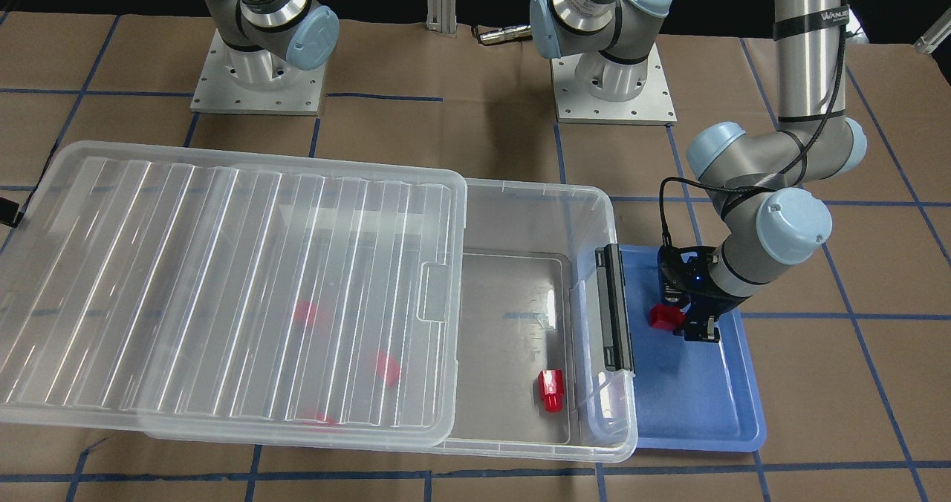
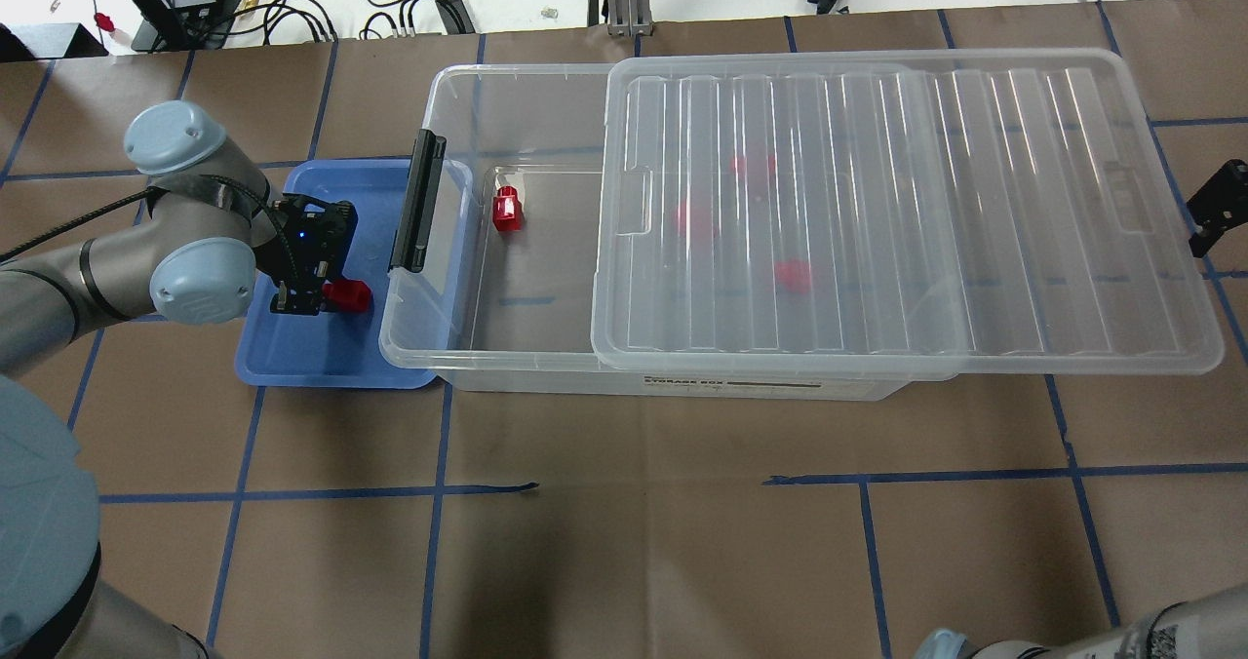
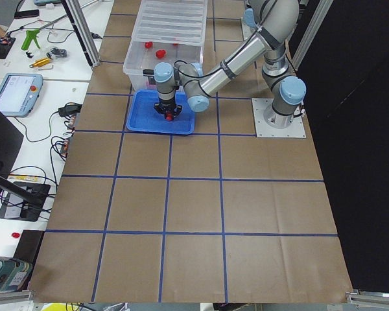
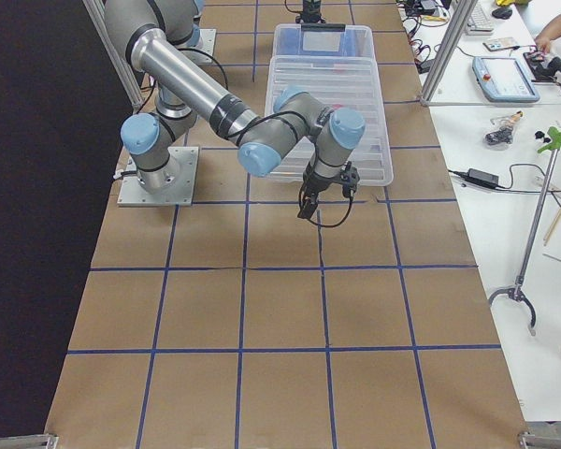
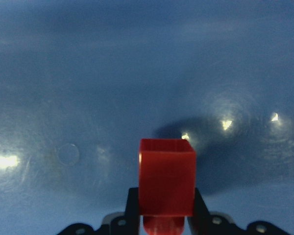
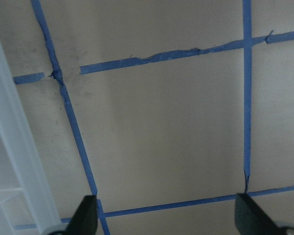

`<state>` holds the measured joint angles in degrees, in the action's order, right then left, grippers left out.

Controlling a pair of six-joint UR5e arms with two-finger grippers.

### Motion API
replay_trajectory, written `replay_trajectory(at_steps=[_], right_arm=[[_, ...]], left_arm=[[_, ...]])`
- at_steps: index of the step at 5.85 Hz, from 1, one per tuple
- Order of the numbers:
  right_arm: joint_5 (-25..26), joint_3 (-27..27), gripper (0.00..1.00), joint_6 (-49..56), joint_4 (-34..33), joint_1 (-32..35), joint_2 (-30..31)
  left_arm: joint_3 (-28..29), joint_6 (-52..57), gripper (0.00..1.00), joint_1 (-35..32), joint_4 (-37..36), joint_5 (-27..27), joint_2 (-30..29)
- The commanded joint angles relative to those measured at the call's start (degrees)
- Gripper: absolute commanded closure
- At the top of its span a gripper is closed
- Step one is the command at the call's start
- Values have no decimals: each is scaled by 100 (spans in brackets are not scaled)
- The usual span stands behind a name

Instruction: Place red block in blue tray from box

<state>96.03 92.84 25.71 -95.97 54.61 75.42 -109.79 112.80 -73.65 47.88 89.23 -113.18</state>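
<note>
My left gripper (image 1: pixel 685 325) is opening to release a red block (image 1: pixel 663 316) in the blue tray (image 1: pixel 698 405). The left wrist view shows the block (image 5: pixel 166 181) between the fingers, with the tray floor (image 5: pixel 88 73) close behind it; I cannot tell whether they touch. The clear box (image 2: pixel 458 84) lies beside the tray, its lid (image 2: pixel 907 211) slid partly off. Another red block (image 2: pixel 505 209) lies in the uncovered end. My right gripper (image 6: pixel 166 215) is open and empty over the bare table, by the box's far end.
Three more red blocks show blurred under the lid (image 1: pixel 223 279), one of them (image 2: pixel 694 218) near its edge. The box's black latch (image 1: pixel 615 307) overhangs the tray's near rim. Brown paper with blue tape lines (image 2: pixel 624 488) covers the table.
</note>
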Motion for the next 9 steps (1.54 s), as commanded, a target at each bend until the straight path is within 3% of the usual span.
replay_trajectory(at_steps=[1, 4, 5, 8, 9], right_arm=[[-119, 198, 0, -31, 8, 119, 131], [-348, 304, 0, -49, 26, 540, 245], [-357, 305, 0, -49, 26, 707, 298], [-531, 305, 0, -206, 34, 1392, 307], [-706, 305, 0, -459, 43, 1516, 377]], left_arm=[[167, -47, 3, -70, 290, 7, 181], [1474, -932, 3, -184, 3305, 7, 1426], [1652, -1005, 3, -228, 3803, 24, 1831], [1661, -1039, 3, -272, 4177, -28, 2388], [1706, -1789, 3, -403, 4177, 6, 2458]])
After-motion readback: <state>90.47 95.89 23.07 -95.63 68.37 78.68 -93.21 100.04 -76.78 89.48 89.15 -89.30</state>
